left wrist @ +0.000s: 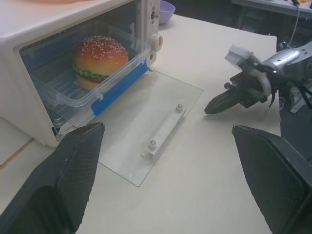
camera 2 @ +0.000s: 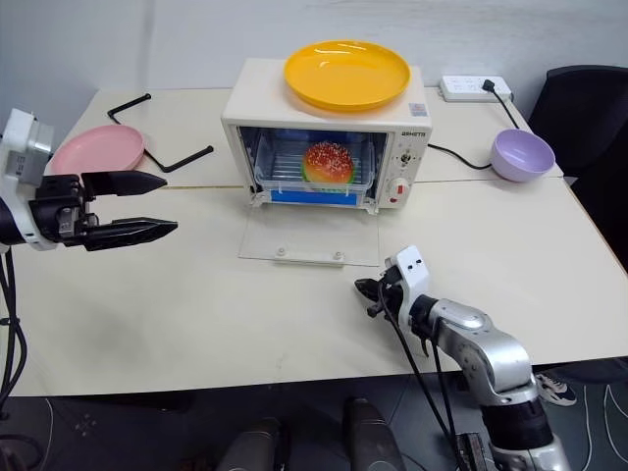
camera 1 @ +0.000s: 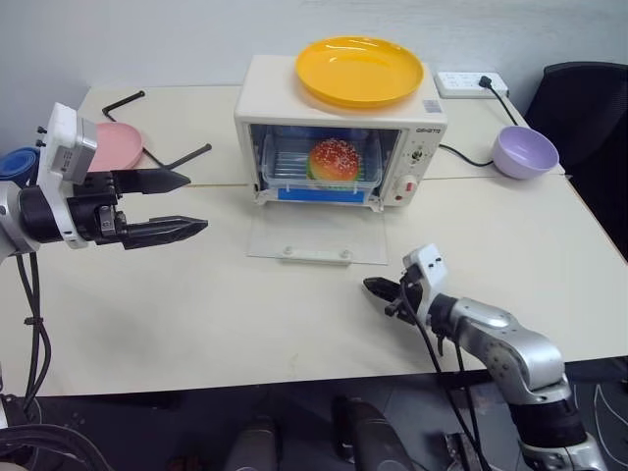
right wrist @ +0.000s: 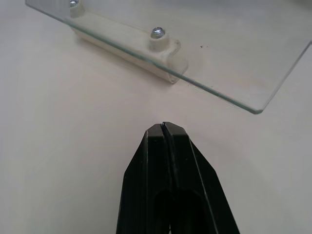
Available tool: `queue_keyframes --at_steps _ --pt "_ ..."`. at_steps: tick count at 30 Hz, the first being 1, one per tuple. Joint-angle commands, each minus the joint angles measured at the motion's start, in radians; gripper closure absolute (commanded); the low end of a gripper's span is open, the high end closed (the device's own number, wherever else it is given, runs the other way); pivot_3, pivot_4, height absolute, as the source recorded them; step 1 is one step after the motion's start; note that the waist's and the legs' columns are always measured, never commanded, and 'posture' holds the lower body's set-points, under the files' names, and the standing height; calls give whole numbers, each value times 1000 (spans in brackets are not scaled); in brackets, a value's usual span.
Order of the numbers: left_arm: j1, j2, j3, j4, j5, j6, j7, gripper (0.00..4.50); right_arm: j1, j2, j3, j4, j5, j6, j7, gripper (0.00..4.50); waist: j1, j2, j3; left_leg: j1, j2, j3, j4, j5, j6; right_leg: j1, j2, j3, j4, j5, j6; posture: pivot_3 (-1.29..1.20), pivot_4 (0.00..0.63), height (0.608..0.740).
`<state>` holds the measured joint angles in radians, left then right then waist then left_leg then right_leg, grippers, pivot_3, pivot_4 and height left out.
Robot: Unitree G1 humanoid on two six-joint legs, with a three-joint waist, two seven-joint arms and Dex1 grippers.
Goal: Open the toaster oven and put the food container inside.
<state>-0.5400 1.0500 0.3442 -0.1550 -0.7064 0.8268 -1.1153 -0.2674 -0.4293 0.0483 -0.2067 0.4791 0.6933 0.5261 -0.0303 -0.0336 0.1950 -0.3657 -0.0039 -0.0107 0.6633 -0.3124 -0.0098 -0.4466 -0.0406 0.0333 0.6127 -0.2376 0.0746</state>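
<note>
The tabletop (camera 1: 196,324) carries everything here, and at the middle of its far edge sits the toaster oven (camera 1: 339,108), cream-white, with a yellow plate (camera 1: 360,71) riding on its roof. Its glass door (camera 1: 316,238) is dropped right down and lies flat on the tabletop, handle side down, pointing toward the near edge. And look inside: the food container (camera 1: 321,169) is already on the wire rack, toy hamburger (camera 1: 333,160) showing through the clear walls, its blue clip strip just at the mouth of the cavity. So both steps look done; as I read it, this is the clearing-away stage. The left end effector (camera 1: 177,205) hangs above the tabletop toward the left edge, well apart from the oven, fingers spread wide and gripping nothing. The right end effector (camera 1: 377,288) sits low near the near edge, just off the door's free corner, its fingers pressed tight together and empty. Off at the far left corner there's a pink plate (camera 1: 118,145), and toward the far right corner a purple bowl (camera 1: 525,151) beside a white power strip (camera 1: 471,83). Next move, if any, calls for little: the container could be nudged a touch deeper, as its front strip seems close to the opening, and both arms want to keep clear of that flat glass.
</note>
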Motion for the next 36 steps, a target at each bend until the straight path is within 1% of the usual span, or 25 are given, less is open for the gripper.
queue_keyframes --at_steps 1,4,6,12,13,14,17,19,24,25,26,28,29,32,34,36 --pt "-2 29 36 -33 -11 -22 1 39 -39 18 -7 28 -27 -60 8 4500 0 0 0 0 0 0 0 0 0 0 0 0 0 0 0 0 150 740" --pt "3 33 37 -29 -6 -33 6 39 -94 56 -77 19 38 -52 8 4500 -1 0 0 0 0 0 0 0 0 0 -2 0 -1 0 1 0 150 740" --pt "6 32 37 -27 -3 -40 9 39 -128 60 -111 1 68 -35 8 4500 -1 1 0 0 0 0 0 0 0 0 -2 0 0 0 1 0 150 740" --pt "17 18 38 -29 1 -66 32 39 -250 19 -206 -26 129 5 -2 4500 0 1 1 -1 0 -2 0 0 0 0 -2 0 0 0 1 0 150 740" --pt "18 16 38 -27 0 -69 37 39 -267 2 -224 -35 154 29 6 4500 1 1 1 -2 0 -2 0 0 0 -1 -3 0 -1 0 1 0 150 740" --pt "19 16 39 -23 0 -73 40 39 -280 -39 -239 -48 174 56 32 4500 1 1 1 -2 0 -3 0 0 0 -1 -3 0 -1 0 1 0 150 740" --pt "26 21 45 -12 2 -86 40 0 -281 -177 -290 -76 245 121 138 3913 4 2 1 -3 0 -3 -1 0 0 -1 -3 0 -2 0 1 0 150 740" --pt "33 28 50 -8 5 -93 39 0 -278 -247 -323 -73 280 144 182 3285 4 2 1 -4 0 -4 -1 -1 1 -1 -3 -1 -3 0 0 0 150 740" --pt "49 51 83 3 1 -96 26 0 -261 -422 -408 -58 356 209 298 1542 2 2 1 -4 0 -3 -1 -1 1 0 -3 0 -5 0 1 0 150 740" --pt "54 56 92 6 1 -96 21 0 -256 -450 -425 -54 369 219 316 1120 1 2 1 -4 0 -2 -1 -1 1 0 -3 0 -4 0 1 0 150 740" --pt "60 62 99 10 3 -99 17 0 -254 -474 -442 -46 381 233 326 847 0 2 1 -3 0 -2 -1 -1 1 0 -2 0 -4 0 1 0 150 740" --pt "71 73 113 19 10 -107 11 0 -247 -511 -466 -36 393 251 338 161 -1 2 1 -2 1 -1 -1 -1 1 0 -2 0 -3 0 0 0 150 740" --pt "75 78 119 22 11 -109 9 0 -240 -526 -472 -35 390 251 342 31 -1 2 1 -2 1 0 -1 -1 1 0 -1 0 -3 0 0 0 150 740" --pt "82 95 136 26 8 -115 1 0 -204 -558 -467 -44 341 213 348 31 2 2 1 -2 1 -1 0 -1 1 0 -1 0 -2 0 0 0 150 740" --pt "80 101 141 31 6 -118 -1 0 -190 -563 -457 -47 318 191 346 31 2 2 1 -2 1 0 0 -1 1 0 -1 0 -2 0 0 0 150 740" --pt "83 100 136 36 14 -115 11 0 -184 -541 -449 -52 323 190 337 31 1 2 1 -2 0 1 0 -1 1 0 -1 0 -2 0 0 0 150 740"
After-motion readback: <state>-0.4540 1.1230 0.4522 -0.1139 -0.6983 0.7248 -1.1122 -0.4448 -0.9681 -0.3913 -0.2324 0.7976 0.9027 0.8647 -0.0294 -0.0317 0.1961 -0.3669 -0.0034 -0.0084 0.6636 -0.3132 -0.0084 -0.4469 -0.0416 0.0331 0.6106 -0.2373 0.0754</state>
